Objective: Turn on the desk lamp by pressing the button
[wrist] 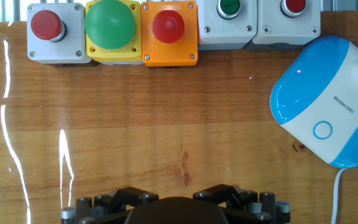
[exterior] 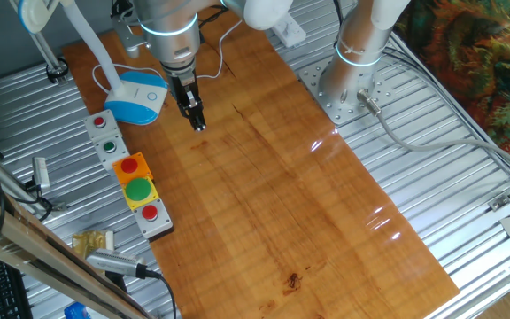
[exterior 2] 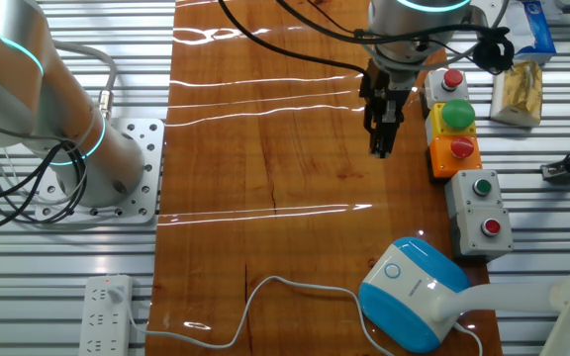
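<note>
Wooden board covered the desk in one fixed view, where the gripper hung over bare wood just beside the desk lamp, whose base sat near the board's far left edge; whether its fingers were wide or narrow could not be told. From the other fixed view, the gripper stood just beside the row of button boxes, so a careless sideways sweep risked striking a box button instead. Open wood lay toward the board's middle, offering free room. The hand view showed the button as a small ring on the white top of the base, off to the right; being so small, a slightly offset descent would likely land on plain plastic and leave the lamp dark.
</note>
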`<control>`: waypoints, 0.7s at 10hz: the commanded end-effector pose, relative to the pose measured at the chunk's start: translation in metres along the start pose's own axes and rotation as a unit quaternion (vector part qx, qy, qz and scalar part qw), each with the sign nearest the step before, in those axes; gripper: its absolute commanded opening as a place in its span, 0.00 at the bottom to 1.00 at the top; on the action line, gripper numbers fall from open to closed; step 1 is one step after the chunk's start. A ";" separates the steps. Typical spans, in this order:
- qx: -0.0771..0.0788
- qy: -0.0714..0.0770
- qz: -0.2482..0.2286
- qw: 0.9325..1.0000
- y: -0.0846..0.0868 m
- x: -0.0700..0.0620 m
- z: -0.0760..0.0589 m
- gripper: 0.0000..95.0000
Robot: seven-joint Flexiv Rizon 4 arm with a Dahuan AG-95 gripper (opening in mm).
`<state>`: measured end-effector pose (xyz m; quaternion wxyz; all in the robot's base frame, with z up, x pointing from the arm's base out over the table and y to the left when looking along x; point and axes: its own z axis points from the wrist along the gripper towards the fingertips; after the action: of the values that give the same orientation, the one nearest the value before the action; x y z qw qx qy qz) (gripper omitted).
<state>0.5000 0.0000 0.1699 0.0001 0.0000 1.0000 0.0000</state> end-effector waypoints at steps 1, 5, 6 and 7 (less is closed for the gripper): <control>0.065 -0.036 0.013 0.997 0.000 0.000 0.000 0.00; 0.065 -0.035 0.017 0.997 0.000 0.000 0.000 0.00; 0.065 -0.035 0.018 0.997 0.000 0.000 -0.001 0.00; 0.065 -0.035 0.019 0.997 0.000 0.000 -0.001 0.00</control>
<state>0.4988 0.0002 0.1715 0.0368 0.0199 0.9969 -0.0666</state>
